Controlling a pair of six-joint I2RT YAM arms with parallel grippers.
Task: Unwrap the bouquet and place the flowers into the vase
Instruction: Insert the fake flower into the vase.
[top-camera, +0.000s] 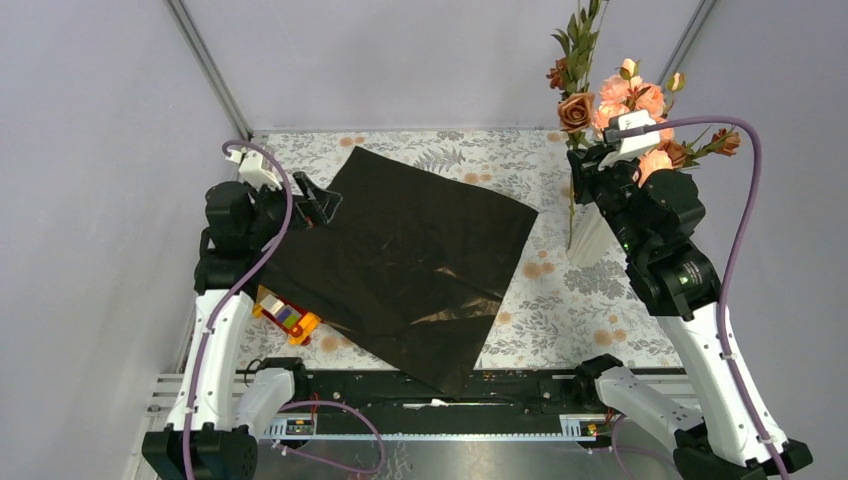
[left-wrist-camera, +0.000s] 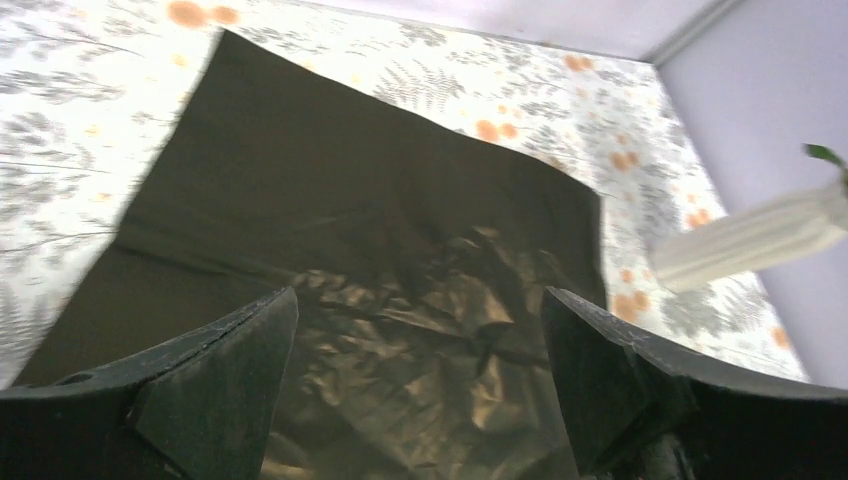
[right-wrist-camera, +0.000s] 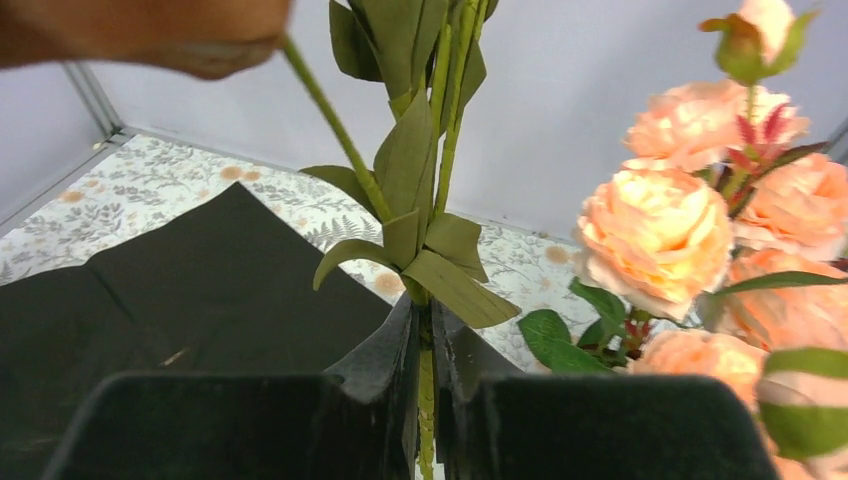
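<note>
Judging by the top view, done with the unwrapping: black wrapping paper (top-camera: 410, 265) spread flat over the middle of the table (top-camera: 450, 150), with nothing lying on it. Probably left to do: lowering the stems into the vase and letting go.

Grips the flowers (top-camera: 625, 100) with the right gripper (right-wrist-camera: 428, 345), jaws pressed almost together on the thin green stems, at the far right of the table. Holds them upright, blooms high above the vase (top-camera: 592, 240), itself just below and beside this gripper. Cannot tell about the stem ends, inside the narrow mouth or not: hidden by the arm from above.

Hovers with the left gripper (left-wrist-camera: 420, 350) spread as wide as possible, holding nothing, over the left part of the paper.

Only in the top view: toy-block car (top-camera: 285, 315) at the near left, touching the paper edge. Only in the right wrist view: the pinch on the stems from close, leaves just above the fingertips, peach roses to the right, no vase. Only in the left wrist view: creases and shine of the paper between the two spread fingers (left-wrist-camera: 215, 390), and the white ribbed vase well apart at the far right, with a green leaf above it.
</note>
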